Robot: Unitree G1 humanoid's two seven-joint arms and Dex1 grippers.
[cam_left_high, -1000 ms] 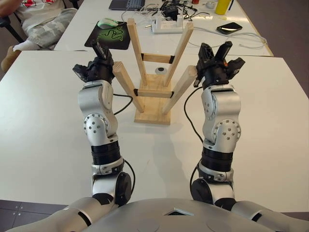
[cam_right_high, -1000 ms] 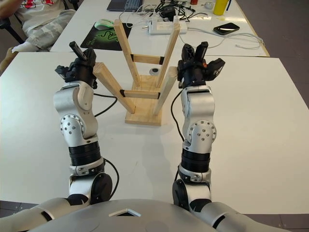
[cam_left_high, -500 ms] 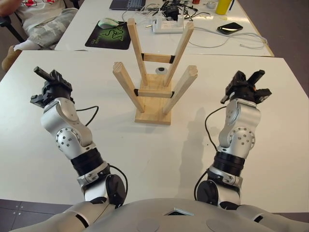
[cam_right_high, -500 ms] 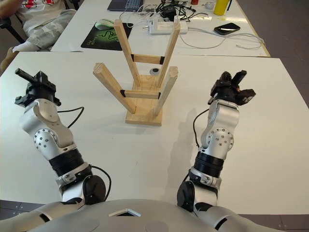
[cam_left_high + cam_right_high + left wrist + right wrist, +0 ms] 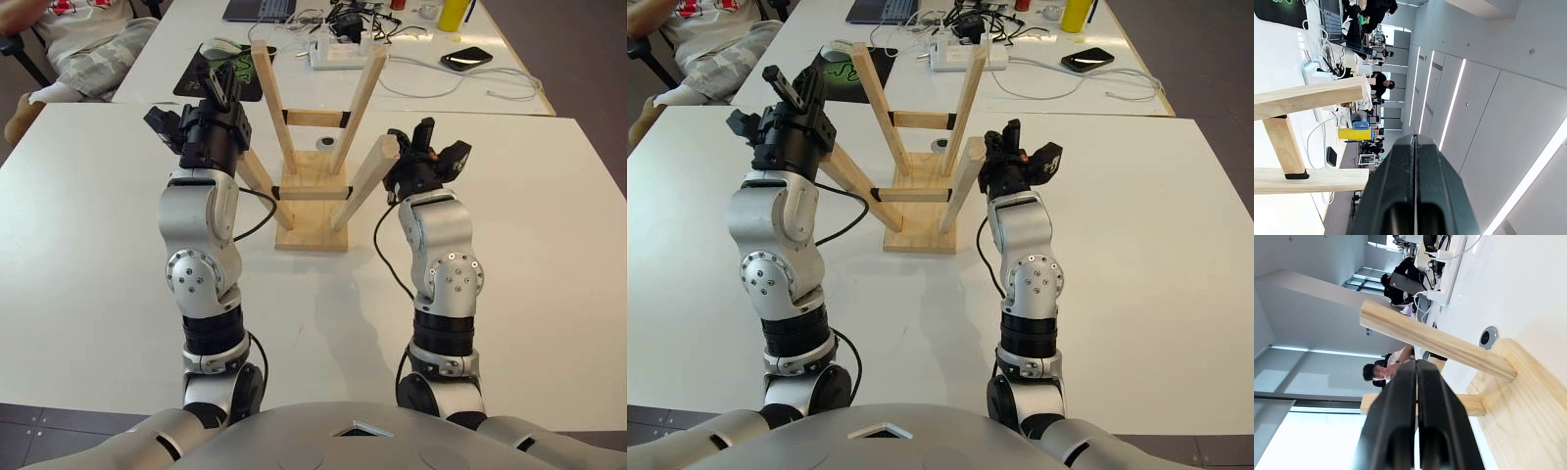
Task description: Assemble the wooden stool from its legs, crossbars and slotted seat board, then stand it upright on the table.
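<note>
Left gripper [image 5: 219, 80] is raised just beside the near-left leg [image 5: 263, 188] of the wooden stool [image 5: 312, 157], its fingers [image 5: 1393, 191] pressed together with nothing between them. The stool sits inverted at mid-desk [image 5: 88, 245], slotted seat board [image 5: 309, 235] flat on the surface, legs splayed upward and joined by crossbars [image 5: 315, 118]. Right gripper [image 5: 427, 137] is just beside the top of the near-right leg [image 5: 362, 186], fingers [image 5: 1400, 396] likewise pressed together on nothing.

No writing is legible on anything in view.
</note>
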